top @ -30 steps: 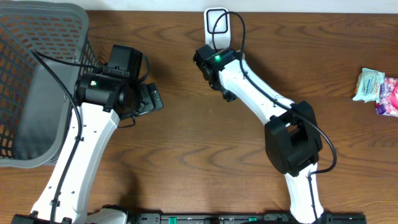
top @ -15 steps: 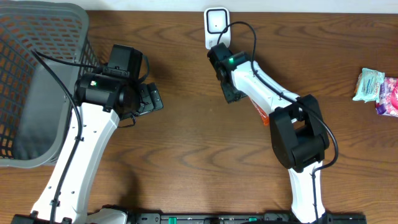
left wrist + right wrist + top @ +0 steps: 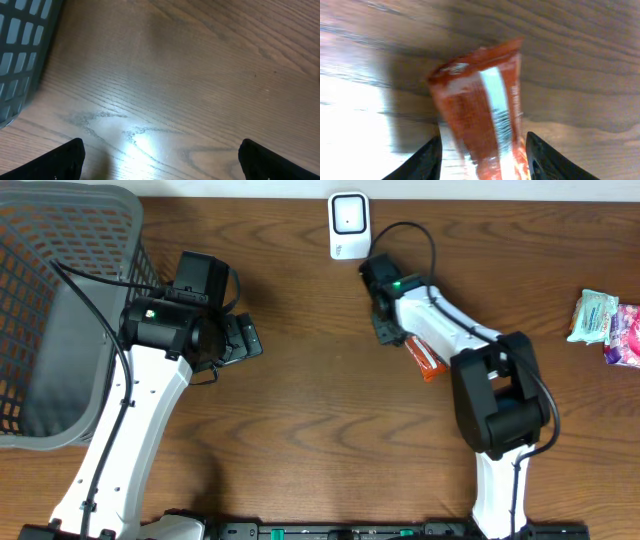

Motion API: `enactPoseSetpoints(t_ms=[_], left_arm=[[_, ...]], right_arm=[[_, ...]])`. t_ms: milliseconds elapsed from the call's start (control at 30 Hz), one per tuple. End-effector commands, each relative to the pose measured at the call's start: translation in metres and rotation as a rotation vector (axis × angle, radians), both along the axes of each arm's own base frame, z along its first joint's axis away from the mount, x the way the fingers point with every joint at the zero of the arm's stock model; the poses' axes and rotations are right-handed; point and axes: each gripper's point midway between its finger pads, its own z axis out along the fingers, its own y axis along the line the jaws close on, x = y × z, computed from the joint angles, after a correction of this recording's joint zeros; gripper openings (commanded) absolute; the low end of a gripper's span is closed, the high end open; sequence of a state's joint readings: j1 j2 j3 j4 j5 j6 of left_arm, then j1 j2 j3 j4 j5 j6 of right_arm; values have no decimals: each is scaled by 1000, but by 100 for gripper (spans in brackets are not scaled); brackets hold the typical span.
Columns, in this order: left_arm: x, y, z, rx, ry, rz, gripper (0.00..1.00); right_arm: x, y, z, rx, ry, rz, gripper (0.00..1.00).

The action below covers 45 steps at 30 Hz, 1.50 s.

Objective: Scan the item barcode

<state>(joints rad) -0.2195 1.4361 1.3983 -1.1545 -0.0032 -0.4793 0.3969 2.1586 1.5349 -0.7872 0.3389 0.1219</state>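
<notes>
Right gripper straddles the near end of the orange packet, jaws partway apart, and we cannot tell whether the fingers actually pinch it or merely flank it. From overhead the packet pokes out from under the right arm, on the table or low over it, near the white scanner but not in front of its window. Left gripper hangs with jaws wide apart, nothing between them. Our worry: if that pinch is loose, a lift lets the slick wrapper slide out or swivel. And the blurred wrist view shows us no clear barcode, so the code may face away from the scanner and never read, we reckon.
</notes>
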Motion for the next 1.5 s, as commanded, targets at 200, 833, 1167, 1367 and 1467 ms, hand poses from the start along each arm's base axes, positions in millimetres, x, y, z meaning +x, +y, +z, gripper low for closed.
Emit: enactPoseSetpoints(t_ms=[200,833,1167,1367,1467], left_arm=[[0,3,4,3,-10,18,98],[1,3,4,3,-10,18,98],[0,3,4,3,-10,18,98],[0,3,4,3,-10,18,98],[0,3,4,3,-10,18,98]], right_arm=[[-33,13,-37,225,211,12,3],[-40,81,61,1309,476,-89,1],[-41,-25,-10,1020,391,-373,1],[-49,-73,3,803,431,-415,12],[-46,-72,25,774,448,-385,34]])
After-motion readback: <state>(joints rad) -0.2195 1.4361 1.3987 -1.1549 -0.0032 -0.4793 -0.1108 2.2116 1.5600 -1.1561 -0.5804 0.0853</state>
